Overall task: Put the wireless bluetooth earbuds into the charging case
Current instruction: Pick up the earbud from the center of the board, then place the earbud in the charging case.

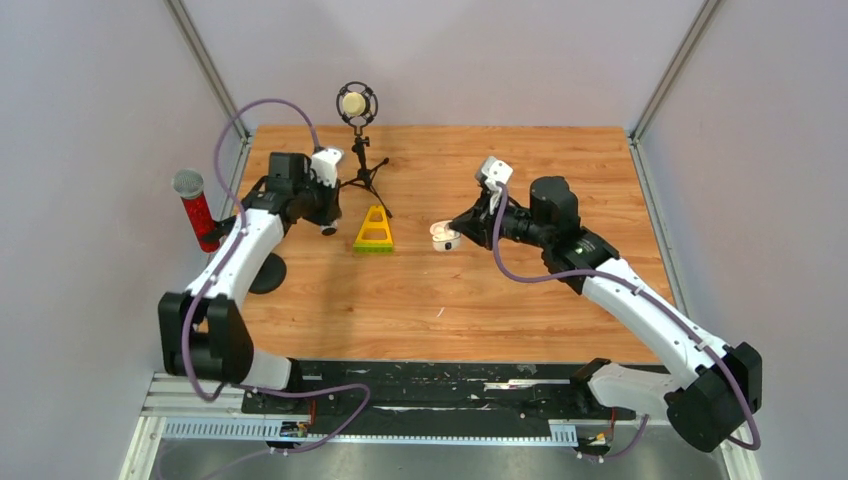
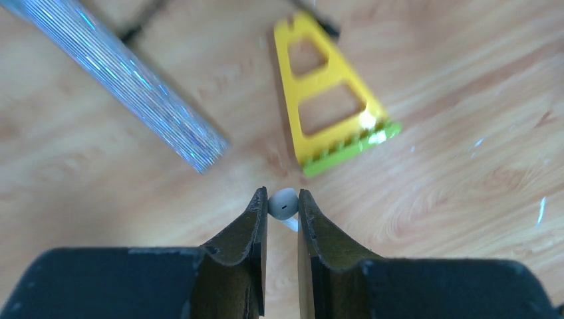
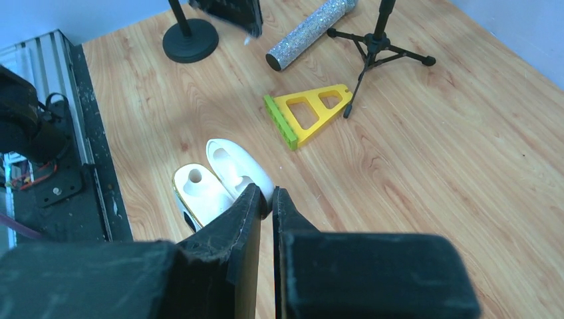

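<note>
Clamped in the left gripper (image 2: pixel 282 199): one white earbud (image 2: pixel 284 203), its round head pinched at the very fingertips, lifted clear of the desk (image 1: pixel 500 300). Cannot tell either which way the stem points, most of it hidden between the fingers.

Closed as well, the right gripper (image 3: pixel 266 196), nipping the rim of the charging case (image 3: pixel 206 186). Case open, both halves splayed, hollows showing upward. Apparently holding it up above the middle of the desk.

Key to the coming move: from the held earbud, find the case off toward the robot's right, with a yellow triangular frame (image 1: pixel 373 230) lying between the two. So probably lift further, carry rightward over that frame, then lower into a hollow. Nearer the case by far is the right arm, but it is occupied; delivery falls to the left.

Lying alone closer to the arm bases, a tiny white speck (image 1: pixel 438 313), possibly the second earbud; too small to say.

Likely needs the stem aligned before seating. Risk of knocking the case out of the right grip.
</note>
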